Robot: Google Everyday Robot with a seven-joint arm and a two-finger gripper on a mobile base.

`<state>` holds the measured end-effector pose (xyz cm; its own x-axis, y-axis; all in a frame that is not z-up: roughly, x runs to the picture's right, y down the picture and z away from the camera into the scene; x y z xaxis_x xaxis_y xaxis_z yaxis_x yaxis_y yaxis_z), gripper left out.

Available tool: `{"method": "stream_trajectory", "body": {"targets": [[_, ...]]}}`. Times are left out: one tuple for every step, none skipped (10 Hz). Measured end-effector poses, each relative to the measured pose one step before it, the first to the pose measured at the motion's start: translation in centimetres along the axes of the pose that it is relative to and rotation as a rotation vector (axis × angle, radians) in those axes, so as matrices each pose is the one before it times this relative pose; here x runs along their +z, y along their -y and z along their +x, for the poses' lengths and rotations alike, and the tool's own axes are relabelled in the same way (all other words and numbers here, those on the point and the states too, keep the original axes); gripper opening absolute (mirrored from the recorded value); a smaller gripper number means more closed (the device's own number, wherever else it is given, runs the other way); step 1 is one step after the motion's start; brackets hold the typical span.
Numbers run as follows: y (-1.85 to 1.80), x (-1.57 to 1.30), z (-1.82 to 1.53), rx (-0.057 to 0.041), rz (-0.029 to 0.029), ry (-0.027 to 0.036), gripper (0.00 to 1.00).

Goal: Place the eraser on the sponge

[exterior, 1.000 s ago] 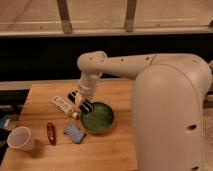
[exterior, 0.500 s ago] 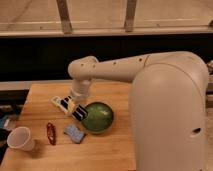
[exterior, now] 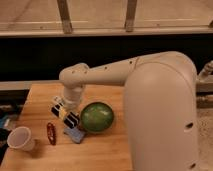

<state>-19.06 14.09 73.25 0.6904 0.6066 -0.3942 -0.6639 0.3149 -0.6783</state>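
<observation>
A white robot arm reaches from the right over a wooden tabletop [exterior: 107, 150], its hand [exterior: 68, 111] pointing down near the left side. The hand is closed narrow on the eraser [exterior: 72, 119], a black striped block at its tips. The eraser is above the blue sponge [exterior: 75, 134]; whether they touch cannot be told. A green bowl [exterior: 97, 117] lies just right, a white tube [exterior: 57, 106] just left, and a red-brown oblong [exterior: 50, 133] and white cup [exterior: 21, 138] farther left

The gripper [exterior: 68, 111], near the table's [exterior: 107, 147] left edge, is largely hidden beneath the wrist [exterior: 74, 93]; any contact with the sponge cannot be told. The table's right side is covered by the robot's body [exterior: 160, 115].
</observation>
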Motion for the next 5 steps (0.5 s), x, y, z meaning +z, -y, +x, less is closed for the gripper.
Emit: {"method": "stream_trajectory", "body": {"targets": [[-0.098, 0.557, 0.154, 0.00063, -0.00758, -0.00722, 0.00], [-0.161, 0.908, 0.083, 0.00094, -0.00449, -0.01624, 0.00], [0.051, 0.845, 0.106, 0.00636, -0.00411, -0.01219, 0.00], [0.302, 1.107, 0.164, 0.01330, -0.00793, -0.00951, 0.00], [0.359, 0.935, 0.358, 0.01545, -0.00984, -0.01206, 0.00]]}}
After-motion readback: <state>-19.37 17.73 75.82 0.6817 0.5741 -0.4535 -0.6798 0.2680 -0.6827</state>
